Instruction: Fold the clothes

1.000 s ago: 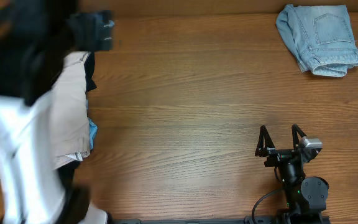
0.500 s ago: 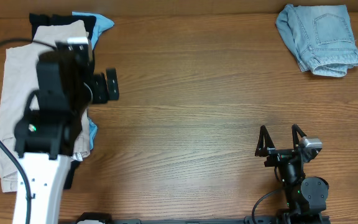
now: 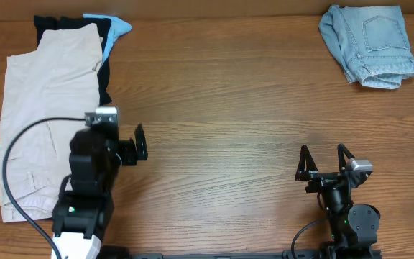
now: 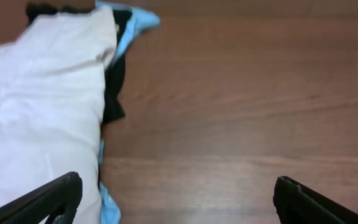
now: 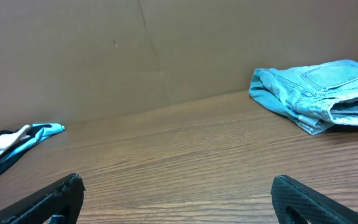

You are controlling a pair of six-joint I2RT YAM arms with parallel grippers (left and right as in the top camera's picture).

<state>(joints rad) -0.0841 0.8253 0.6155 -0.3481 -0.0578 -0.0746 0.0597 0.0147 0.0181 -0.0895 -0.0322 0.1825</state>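
The clothes lie in two places. Faded light-blue denim shorts (image 3: 369, 44) sit bunched and folded at the far right corner, also seen in the right wrist view (image 5: 319, 93). Beige cargo shorts (image 3: 45, 108) lie spread flat at the left over a black garment (image 3: 106, 68) and a bright-blue garment (image 3: 117, 27). My left gripper (image 3: 134, 146) hangs open just right of the beige shorts (image 4: 36, 112), holding nothing. My right gripper (image 3: 324, 160) stands open over bare wood at the front right, well short of the denim.
A brown cardboard wall (image 5: 135, 50) closes off the far edge of the wooden table (image 3: 228, 108). A black cable (image 3: 20, 140) loops from the left arm over the beige shorts.
The left arm has swung from above the pile at the far left down toward the front, uncovering the beige shorts. The right arm and the denim have not moved.
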